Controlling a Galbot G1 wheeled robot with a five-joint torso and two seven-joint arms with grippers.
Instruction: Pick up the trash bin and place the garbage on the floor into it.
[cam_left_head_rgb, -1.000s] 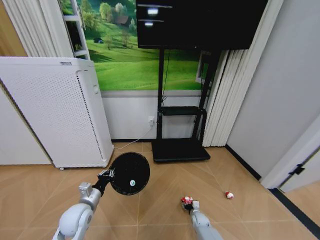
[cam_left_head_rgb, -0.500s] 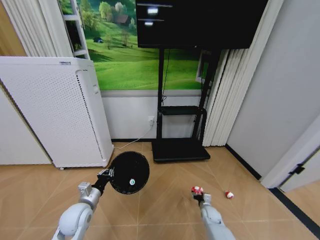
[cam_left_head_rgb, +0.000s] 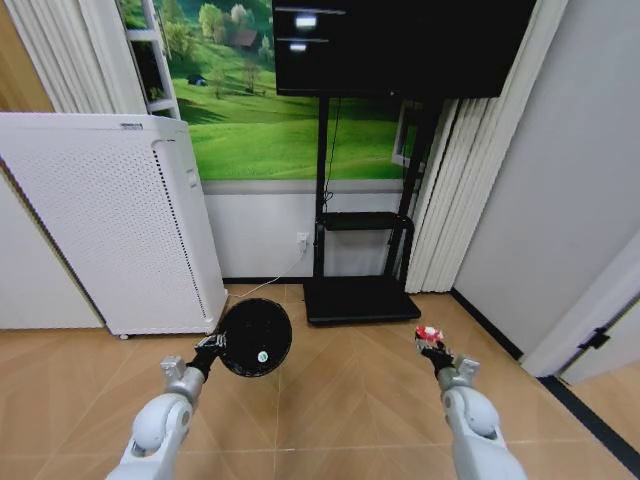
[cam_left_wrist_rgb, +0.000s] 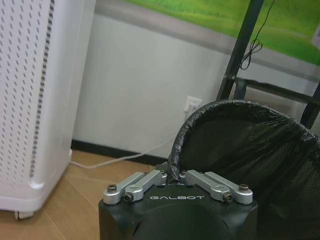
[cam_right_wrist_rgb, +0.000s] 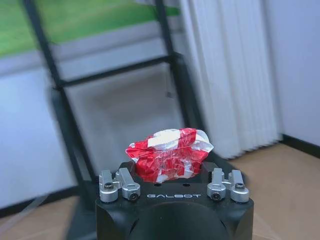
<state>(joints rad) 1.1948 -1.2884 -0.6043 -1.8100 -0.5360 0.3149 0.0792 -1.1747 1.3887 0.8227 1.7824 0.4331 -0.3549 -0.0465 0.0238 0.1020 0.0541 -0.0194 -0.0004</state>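
While left tool (cam_left_wrist_rgb: 176, 176) pinches round liner-wrinkled trash bin (cam_left_head_rgb: 256, 337) rim, right tool (cam_right_wrist_rgb: 170, 176) clamps crumpled scrap (cam_right_wrist_rgb: 170, 154).

Both arms are smooth pale grey-white shells, rounded at the joints, narrowing to silver metal wrist collars. The left claw (cam_left_wrist_rgb: 176, 176) sits on a matte black housing lettered GALBOT in white, its silver linkage bars pinned with dark round screws. The right claw (cam_right_wrist_rgb: 169, 167) has the same black block and lettering, with short silver knuckles and screws at each side
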